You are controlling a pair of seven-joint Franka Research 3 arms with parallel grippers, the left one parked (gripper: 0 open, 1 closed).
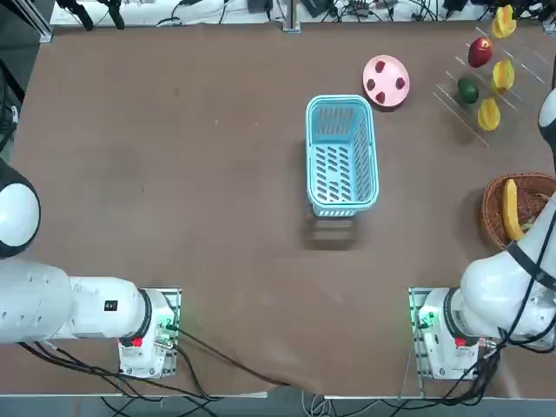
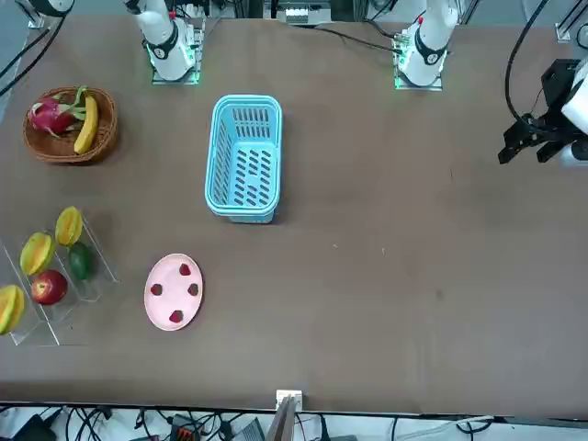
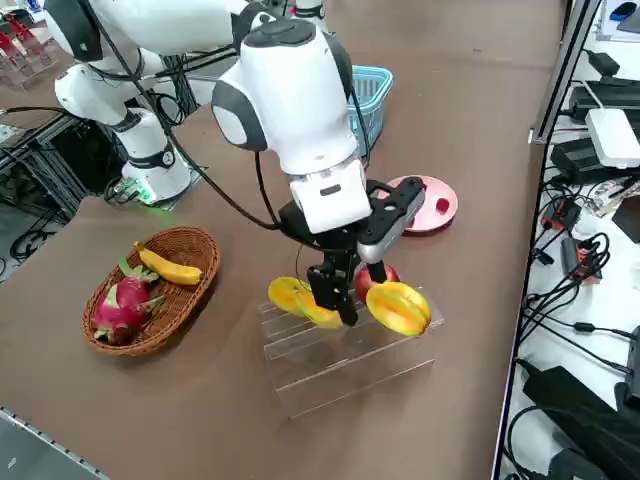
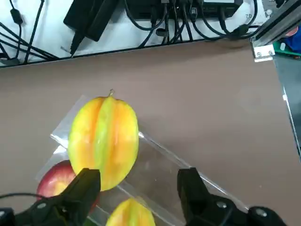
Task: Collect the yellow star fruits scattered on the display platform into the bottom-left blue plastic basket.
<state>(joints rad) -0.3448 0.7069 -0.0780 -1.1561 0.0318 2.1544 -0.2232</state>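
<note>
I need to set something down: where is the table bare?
Bare: left of the blue basket, and between it and the woven basket. Crowded: the display platform, with star fruits on it and the right gripper, open, over it.

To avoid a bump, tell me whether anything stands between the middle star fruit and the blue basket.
The green fruit does, beside the star fruit on the blue basket's side; the right gripper hovers above the stand.

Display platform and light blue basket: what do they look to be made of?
The tiered display platform looks like clear, glossy acrylic, though glass can't be excluded: the table shows through it, and its edges catch bright lines. The rectangular basket seems to be moulded plastic with a slight sheen, going by its even light blue colour and regular slots.
</note>
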